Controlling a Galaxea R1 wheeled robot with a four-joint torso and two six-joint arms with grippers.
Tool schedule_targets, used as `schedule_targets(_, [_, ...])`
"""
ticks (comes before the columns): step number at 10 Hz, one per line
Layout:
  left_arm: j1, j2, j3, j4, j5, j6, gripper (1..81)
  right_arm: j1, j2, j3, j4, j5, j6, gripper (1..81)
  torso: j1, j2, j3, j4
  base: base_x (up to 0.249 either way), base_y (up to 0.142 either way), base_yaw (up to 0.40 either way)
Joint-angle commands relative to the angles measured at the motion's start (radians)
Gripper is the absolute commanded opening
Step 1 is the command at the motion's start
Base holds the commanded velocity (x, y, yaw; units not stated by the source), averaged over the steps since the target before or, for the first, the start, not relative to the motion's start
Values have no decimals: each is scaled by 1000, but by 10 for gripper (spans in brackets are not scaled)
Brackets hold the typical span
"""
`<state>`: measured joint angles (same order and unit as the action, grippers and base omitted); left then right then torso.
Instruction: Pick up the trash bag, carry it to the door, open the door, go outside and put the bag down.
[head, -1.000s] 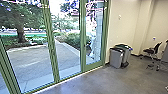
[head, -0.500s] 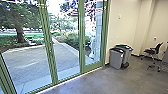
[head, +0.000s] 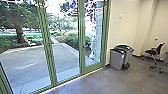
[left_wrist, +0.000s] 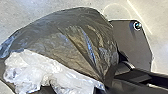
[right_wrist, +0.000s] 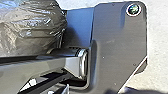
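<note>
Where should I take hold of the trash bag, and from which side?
I'd grip the trash bag at the gathered folds, coming in from their side, opposite the rounded bulge. Creases converge there, so the film probably bunches narrow enough to pinch, while the bulge is broad. I'd avoid the loose, crumpled white plastic; it might slip.

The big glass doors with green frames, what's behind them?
Behind the glass doors you can see paved ground, a tree and leafy bushes. The green frames cover strips of the view, and what the bushes hide can't be seen.
</note>
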<state>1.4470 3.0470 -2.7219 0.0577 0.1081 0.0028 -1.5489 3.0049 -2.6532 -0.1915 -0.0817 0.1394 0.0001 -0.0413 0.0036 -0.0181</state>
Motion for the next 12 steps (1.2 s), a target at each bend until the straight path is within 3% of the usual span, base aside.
schedule_targets(1, [-67,0,-1,7,53,5,10,54,2,3,-5,-56,-1,811,0,0,0,0,125,0,0])
schedule_targets(12, [-66,1,-4,8,55,5,10,54,4,3,-6,-56,-1,811,0,0,0,0,125,-83,0])
